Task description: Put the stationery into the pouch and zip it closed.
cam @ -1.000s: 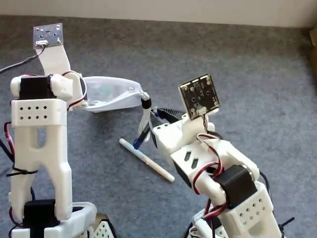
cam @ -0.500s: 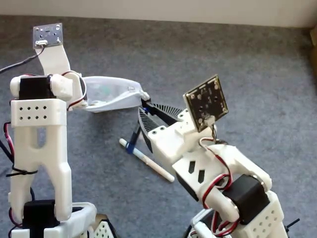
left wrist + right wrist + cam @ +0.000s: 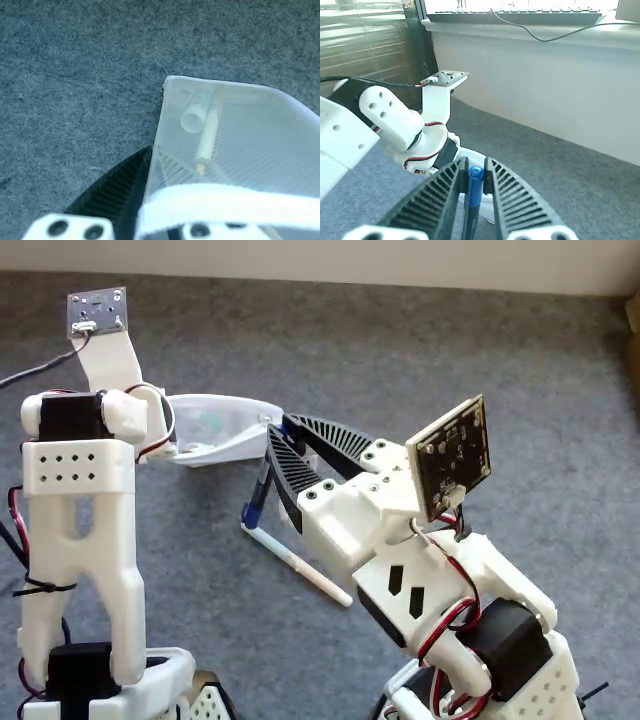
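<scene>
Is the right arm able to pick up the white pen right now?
Probably not yet. Its tool is shut on the blue pen, so it is full, though the white pen lies uncovered on the carpet nearby.

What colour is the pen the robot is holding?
Blue. The pen, gripped by the right gripper, shows best in the right wrist view.

Overhead and close left wrist views share the pouch [image 3: 222,426].

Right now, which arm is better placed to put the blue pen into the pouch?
Right. The right gripper is shut on the blue pen, close to one end of the pouch. The left gripper is shut on the pouch, so it is not free.
</scene>
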